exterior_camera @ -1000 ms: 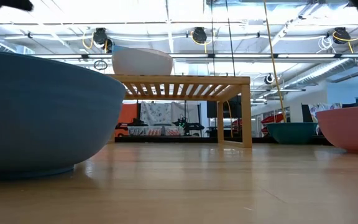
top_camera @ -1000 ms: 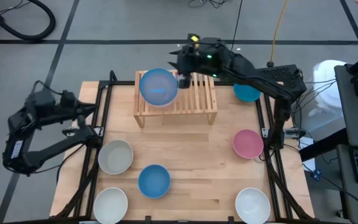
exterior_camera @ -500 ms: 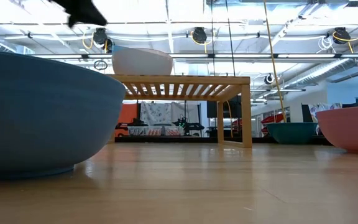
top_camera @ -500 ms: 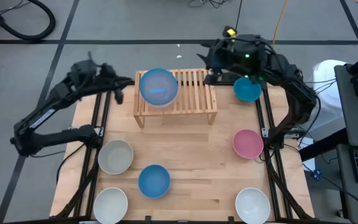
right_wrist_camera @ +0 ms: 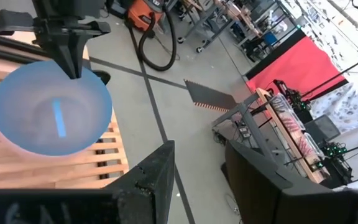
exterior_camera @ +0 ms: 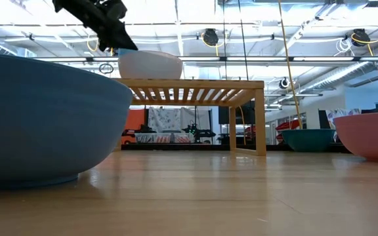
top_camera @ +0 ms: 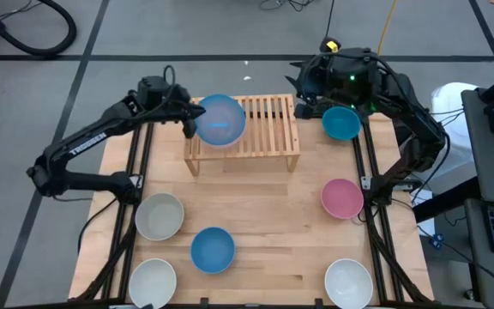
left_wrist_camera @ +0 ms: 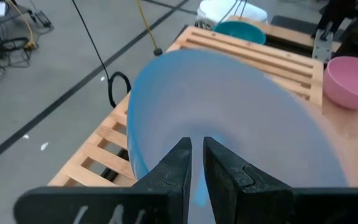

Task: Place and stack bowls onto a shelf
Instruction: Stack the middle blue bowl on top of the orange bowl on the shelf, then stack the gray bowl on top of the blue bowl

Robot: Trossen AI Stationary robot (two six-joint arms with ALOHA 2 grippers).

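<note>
A pale blue bowl sits upright on the left half of the slatted wooden shelf at the table's far edge. My left gripper hovers at this bowl's left rim. Its fingers stand a narrow gap apart with nothing between them. My right gripper is open and empty, raised beyond the shelf's far right corner. On the tabletop stand a teal bowl, a pink bowl, a grey-beige bowl, a blue bowl and two white bowls. My left gripper comes slanting down from the table's left to the left rim of the pale blue bowl on the shelf. In the low view its fingertips sit right over that rim. Whether they touch it I cannot tell.
The shelf's right half is bare slats. Black frame rails run along the table's left and right sides. Bare tabletop lies in the middle, in front of the shelf.
My left gripper has swung from beyond the table's left edge toward the far side and right, arriving at the pale blue bowl's left rim. My right gripper has drawn back from over the shelf toward the far right corner. The bowl on the shelf has stayed put.
</note>
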